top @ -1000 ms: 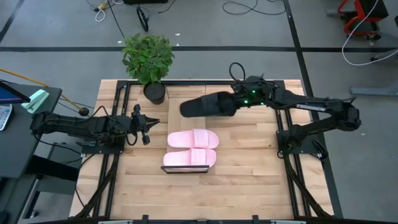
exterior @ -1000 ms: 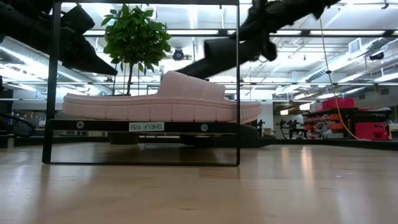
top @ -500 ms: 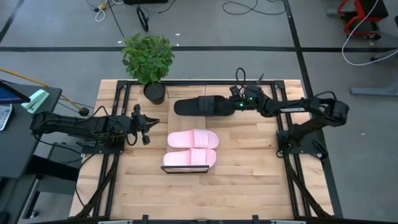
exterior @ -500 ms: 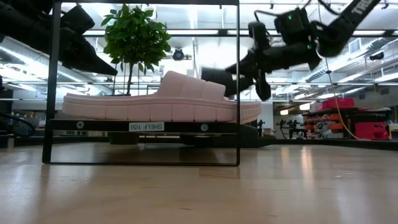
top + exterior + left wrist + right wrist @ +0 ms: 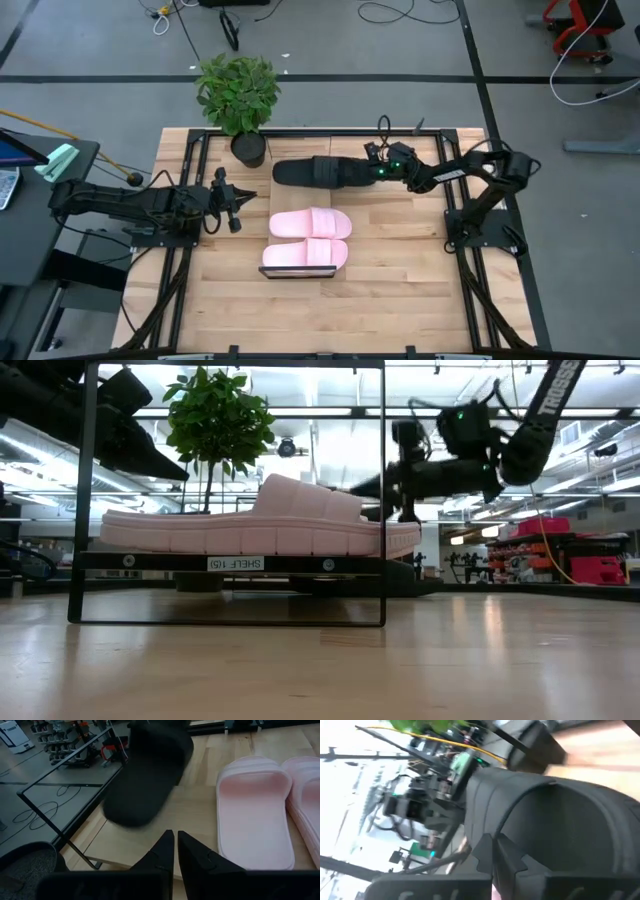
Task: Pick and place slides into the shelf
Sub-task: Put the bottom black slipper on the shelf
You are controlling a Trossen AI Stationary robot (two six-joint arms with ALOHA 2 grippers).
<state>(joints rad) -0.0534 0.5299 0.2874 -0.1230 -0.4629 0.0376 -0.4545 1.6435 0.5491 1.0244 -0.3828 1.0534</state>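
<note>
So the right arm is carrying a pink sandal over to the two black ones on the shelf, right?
Colours swapped. The high view shows the right pincer holding a black sandal, and the two sandals on the shelf are pink.

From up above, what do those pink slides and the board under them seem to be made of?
The pink slides look like soft moulded foam or rubber with a matte finish: thick ribbed soles, rounded edges, no stitching seen. The shelf board looks like pale wood, grain visible, in a thin black frame that is probably painted metal.
</note>
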